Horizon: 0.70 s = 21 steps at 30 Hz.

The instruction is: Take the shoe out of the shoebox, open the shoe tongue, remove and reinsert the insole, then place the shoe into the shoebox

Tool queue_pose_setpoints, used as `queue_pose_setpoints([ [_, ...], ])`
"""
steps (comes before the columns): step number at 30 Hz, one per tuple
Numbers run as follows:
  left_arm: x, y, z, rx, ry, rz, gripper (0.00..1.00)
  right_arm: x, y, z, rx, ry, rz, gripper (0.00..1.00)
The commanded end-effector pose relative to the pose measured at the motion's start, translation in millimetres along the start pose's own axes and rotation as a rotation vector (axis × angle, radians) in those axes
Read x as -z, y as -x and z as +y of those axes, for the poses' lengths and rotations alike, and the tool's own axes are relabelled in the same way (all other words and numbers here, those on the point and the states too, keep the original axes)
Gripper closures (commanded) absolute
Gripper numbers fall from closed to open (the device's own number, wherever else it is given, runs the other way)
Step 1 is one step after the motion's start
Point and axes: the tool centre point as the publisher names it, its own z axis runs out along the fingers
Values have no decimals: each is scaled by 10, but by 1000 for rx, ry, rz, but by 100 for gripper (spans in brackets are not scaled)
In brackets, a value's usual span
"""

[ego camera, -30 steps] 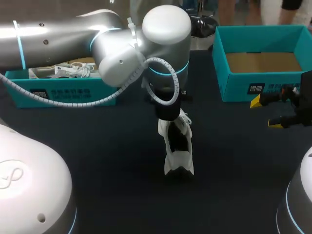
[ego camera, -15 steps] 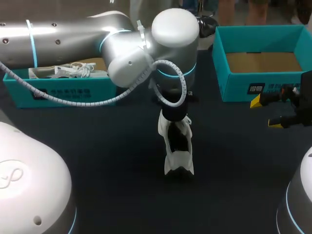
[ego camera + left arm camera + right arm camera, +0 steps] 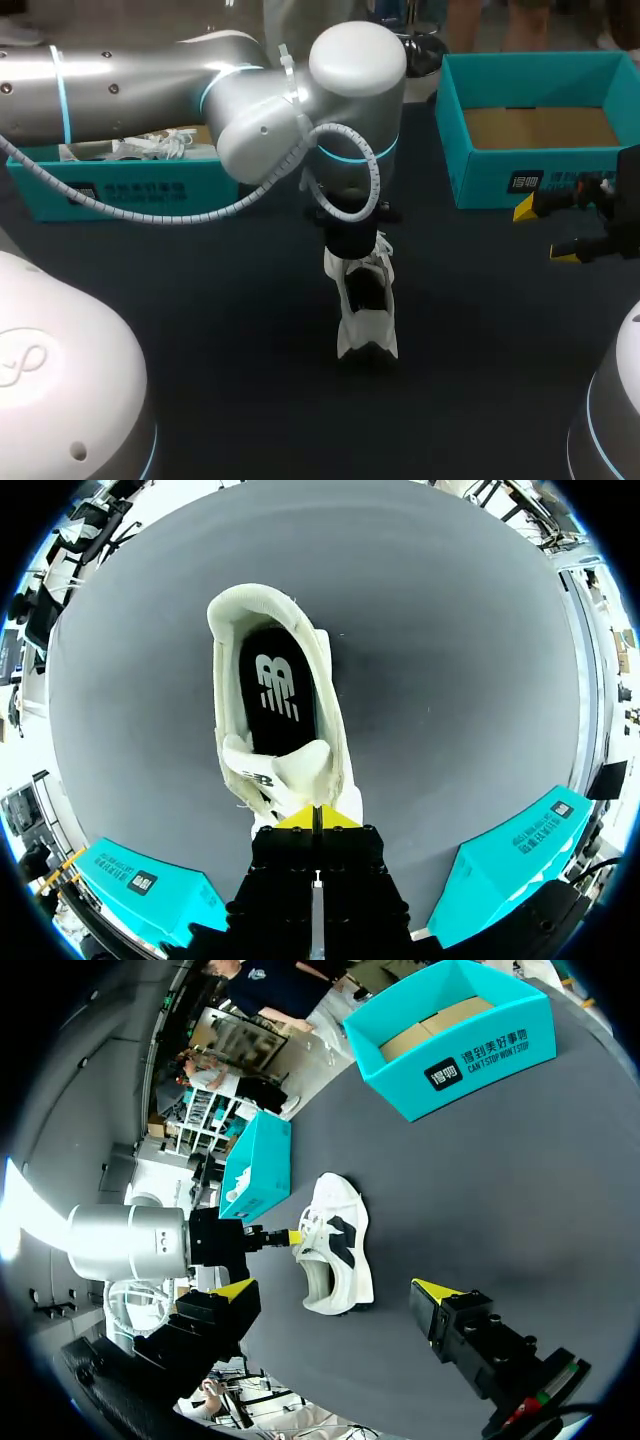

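A white shoe (image 3: 365,300) stands on the dark table at the middle, its heel toward the near edge. The black insole (image 3: 275,695) lies inside it. My left arm reaches over from the left, and my left gripper (image 3: 316,818) is down at the lace end, shut on the tip of the upturned white tongue (image 3: 280,775). The right wrist view shows its yellow tip against the shoe (image 3: 335,1245). My right gripper (image 3: 545,230) hangs open at the table's right side, well apart from the shoe, with nothing between its fingers.
A teal shoebox (image 3: 125,188) with white laces and paper inside stands at the back left. A second teal shoebox (image 3: 500,180) with a bare cardboard floor stands at the back right, close behind my right gripper.
My left arm has shifted a little to the right and settled slightly lower over the shoe. The shoe and the right arm have stayed put.
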Motion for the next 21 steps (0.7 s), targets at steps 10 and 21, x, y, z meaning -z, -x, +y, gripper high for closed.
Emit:
queue_pose_setpoints([
  [10, 86, 106, -73, -5, -2, -35, 100, 1, 0, -9, -1, 1, -2, 0],
  [21, 9, 19, -262, -2, -37, -19, 100, 1, 0, -9, -1, 1, -2, 0],
])
